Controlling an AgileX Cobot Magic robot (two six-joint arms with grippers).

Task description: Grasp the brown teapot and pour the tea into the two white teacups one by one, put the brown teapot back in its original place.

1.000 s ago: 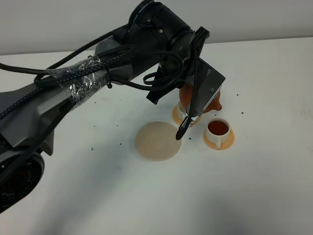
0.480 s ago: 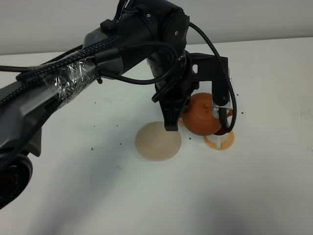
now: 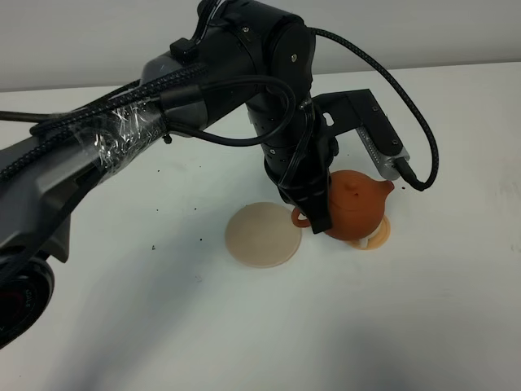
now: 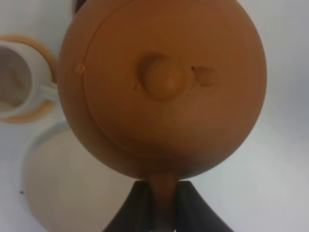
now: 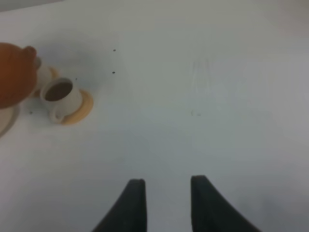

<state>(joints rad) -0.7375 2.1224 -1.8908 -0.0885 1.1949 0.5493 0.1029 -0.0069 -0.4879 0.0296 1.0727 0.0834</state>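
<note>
One of the two small white cylindrical teacups (image 5: 59, 96) already holds dark reddish-brown tea (image 5: 59, 90). It sits on its round orange saucer (image 5: 81, 110), plain in the right wrist view but only a sliver of white under the pot, low and right of centre, in the high view. The squat terracotta-brown clay teapot (image 3: 355, 208) hangs off the white surface (image 3: 163, 326) right of centre in the high frame, above the cups. Its lid knob is up and its spout points toward the right, and it looks roughly level rather than tipped. The left gripper (image 3: 316, 218) is clamped on its loop handle (image 4: 164, 193), pinching it from both sides in the left wrist view. The second white teacup (image 4: 17, 79) stands just beside the pot on its own saucer; its inside is blurred and pale, so I cannot tell whether it has been filled. The flat round pale beige coaster (image 3: 262, 235), left of the pot near the frame's centre, lies bare. The right gripper (image 5: 164, 186) hangs well apart from all this, jaws spread with nothing between them. My reading is that at least one pour is done and the other is either pending or finished. What is left is setting the teapot on the coaster and letting go.
</note>
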